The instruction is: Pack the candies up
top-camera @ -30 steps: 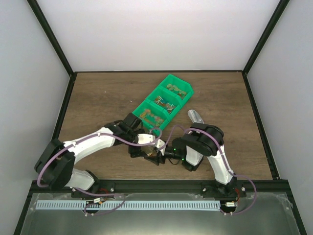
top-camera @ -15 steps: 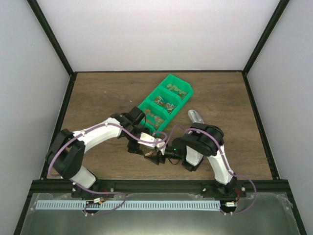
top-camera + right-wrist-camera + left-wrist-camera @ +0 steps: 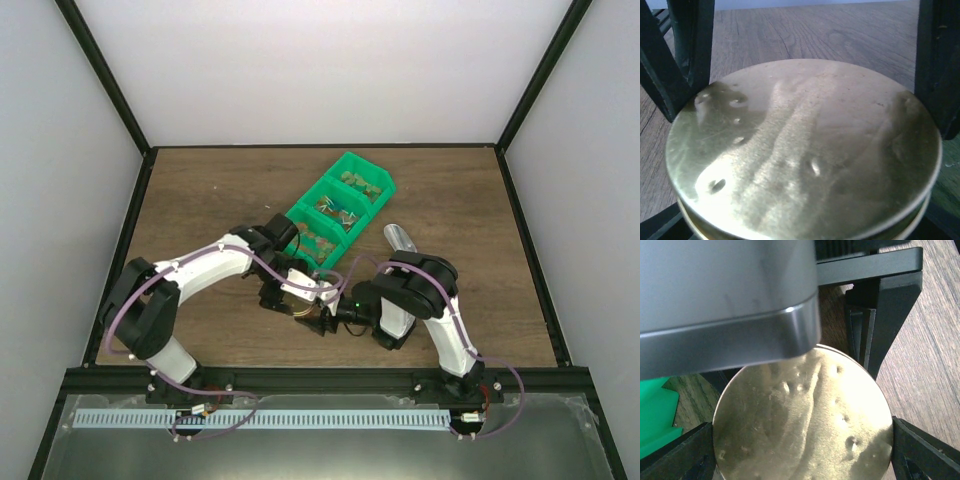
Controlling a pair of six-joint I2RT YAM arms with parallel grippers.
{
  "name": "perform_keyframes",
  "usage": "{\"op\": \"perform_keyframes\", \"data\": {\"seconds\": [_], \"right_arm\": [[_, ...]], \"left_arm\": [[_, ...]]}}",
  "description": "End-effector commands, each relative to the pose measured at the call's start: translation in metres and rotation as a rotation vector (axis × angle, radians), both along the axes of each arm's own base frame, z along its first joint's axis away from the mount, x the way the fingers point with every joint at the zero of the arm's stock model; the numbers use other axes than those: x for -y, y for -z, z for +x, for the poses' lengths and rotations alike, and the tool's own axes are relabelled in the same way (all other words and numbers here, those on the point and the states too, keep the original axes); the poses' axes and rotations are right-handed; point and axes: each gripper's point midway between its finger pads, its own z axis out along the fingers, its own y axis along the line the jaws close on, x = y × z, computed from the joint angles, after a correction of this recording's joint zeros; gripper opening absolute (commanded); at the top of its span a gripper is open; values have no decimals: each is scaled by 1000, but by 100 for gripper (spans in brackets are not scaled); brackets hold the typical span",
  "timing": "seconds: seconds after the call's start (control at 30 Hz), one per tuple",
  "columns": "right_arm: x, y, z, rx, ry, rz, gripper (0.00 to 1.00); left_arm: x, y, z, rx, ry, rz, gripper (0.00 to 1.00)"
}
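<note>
A round gold tin (image 3: 303,309) with a dented lid sits between both grippers near the table's front middle. In the left wrist view the lid (image 3: 805,425) fills the gap between my left gripper's (image 3: 802,440) two fingers, which sit beside its rim. In the right wrist view the tin (image 3: 800,150) sits between my right gripper's (image 3: 802,220) fingers at the bottom corners. The left gripper's fingers (image 3: 685,60) stand on either side of the tin. The candies (image 3: 320,240) lie as small mixed pieces in a green three-compartment bin (image 3: 300,216). The tin's inside is hidden.
A metal scoop (image 3: 398,236) lies on the table right of the bin, behind the right arm's elbow (image 3: 425,280). The bin's corner (image 3: 655,415) shows at the left of the left wrist view. Black frame posts run along the table's edges.
The left arm's elbow and forearm have swung right and toward the back. Both grippers and the tin have stayed in place.
</note>
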Motion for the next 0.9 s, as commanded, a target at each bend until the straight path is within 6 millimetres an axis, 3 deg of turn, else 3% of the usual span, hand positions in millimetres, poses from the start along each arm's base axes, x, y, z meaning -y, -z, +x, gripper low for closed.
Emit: {"op": "perform_keyframes", "data": {"seconds": [0.0,0.1,0.2,0.43,0.67,0.87], "right_arm": [[9,34,-21,-146,-47,-89,33],[11,33,-15,-145,-23,-89,34],[14,32,-11,-133,-5,-85,36],[22,28,-12,-101,-19,-96,48],[31,26,-5,-78,-28,-123,74],[34,28,-1,-115,5,-153,100]], "left_arm": [[3,-4,19,61,62,1,94],[2,-17,38,38,-81,-39,100],[-15,-25,51,38,-185,-62,100],[-47,-44,59,92,-354,-104,100],[-63,-74,97,168,-616,-201,100],[-70,-86,108,160,-732,-238,100]]}}
